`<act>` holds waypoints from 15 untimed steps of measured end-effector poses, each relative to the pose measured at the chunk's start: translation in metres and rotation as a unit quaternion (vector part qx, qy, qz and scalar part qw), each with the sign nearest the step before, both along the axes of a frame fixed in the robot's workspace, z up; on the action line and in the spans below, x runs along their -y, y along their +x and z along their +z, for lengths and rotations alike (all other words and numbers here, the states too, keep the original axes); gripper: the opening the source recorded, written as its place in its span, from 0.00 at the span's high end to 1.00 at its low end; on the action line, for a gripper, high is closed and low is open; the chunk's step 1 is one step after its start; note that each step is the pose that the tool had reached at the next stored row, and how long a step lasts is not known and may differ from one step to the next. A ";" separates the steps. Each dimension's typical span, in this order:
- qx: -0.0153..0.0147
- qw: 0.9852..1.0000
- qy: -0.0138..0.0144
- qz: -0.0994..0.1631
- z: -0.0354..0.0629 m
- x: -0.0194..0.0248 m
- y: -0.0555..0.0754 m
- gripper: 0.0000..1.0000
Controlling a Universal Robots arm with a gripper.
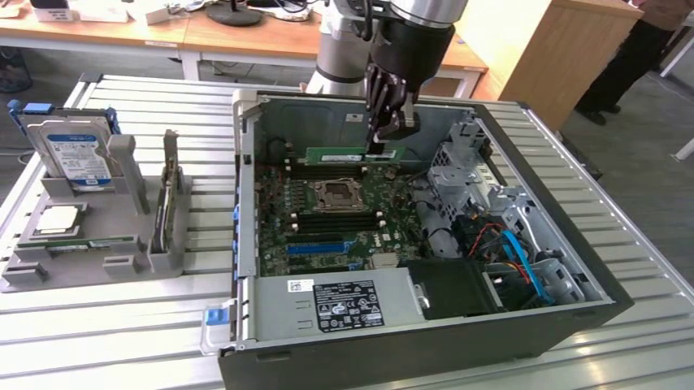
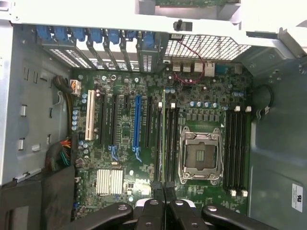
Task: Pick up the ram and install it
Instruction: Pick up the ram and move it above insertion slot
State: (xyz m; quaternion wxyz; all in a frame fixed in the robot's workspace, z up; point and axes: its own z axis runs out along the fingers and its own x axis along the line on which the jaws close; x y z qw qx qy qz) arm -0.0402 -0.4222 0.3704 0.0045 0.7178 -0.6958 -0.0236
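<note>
Ram [image 1: 344, 153] is pinched by its end in the end effector [image 1: 382, 140], which is clamped tight on it. The stick sits level just above the black memory slots [image 1: 325, 171] beside the CPU socket [image 1: 338, 193], inside the open computer case [image 1: 434, 349] on the slatted worktop [image 1: 109, 325]. Hard drive [image 1: 76, 158] stands well off at the exterior view's left.

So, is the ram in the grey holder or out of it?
Out. The gripper is shut on the ram, holding it on edge over the motherboard.
</note>
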 end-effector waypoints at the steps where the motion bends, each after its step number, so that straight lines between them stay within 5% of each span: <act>1: 0.000 1.000 0.000 0.000 -0.0003 0.0000 0.001 0.88; 15: 0.000 1.000 0.000 -0.007 -0.0014 0.0001 0.002 0.88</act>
